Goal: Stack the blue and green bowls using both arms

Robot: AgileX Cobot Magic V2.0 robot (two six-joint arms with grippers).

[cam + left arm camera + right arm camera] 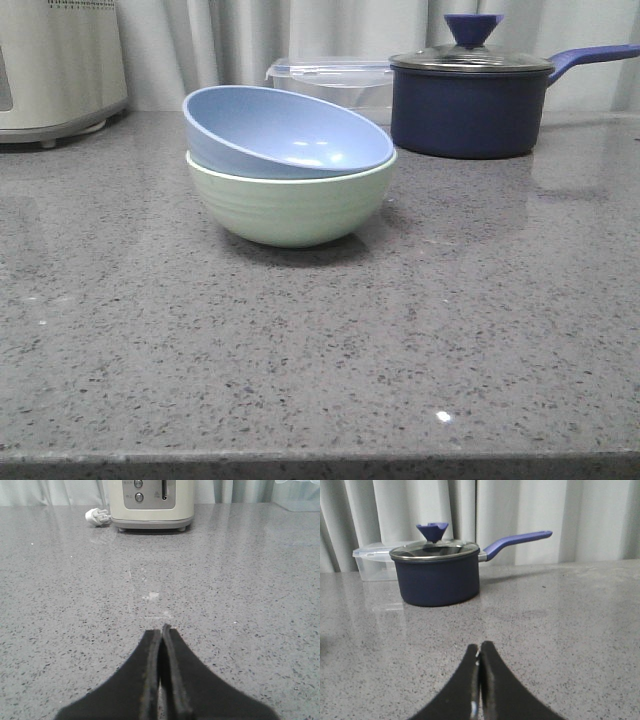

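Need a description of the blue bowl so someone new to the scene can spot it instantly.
On the grey speckled counter, find the pale green bowl left of the navy saucepan. The blue bowl sits tilted inside it, smooth and pale periwinkle, far lighter than the lidded, long-handled saucepan.

We see a pale periwinkle blue bowl [285, 130] and a pale mint green bowl [292, 207] with faint ridges. The tabletop [480, 330] is grey, speckled dark. The saucepan [468, 105] is dark navy, its handle lighter blue. Both pincers, left pincer [162, 630] and right pincer [480, 646], are black. The toaster [151, 502] is cream.
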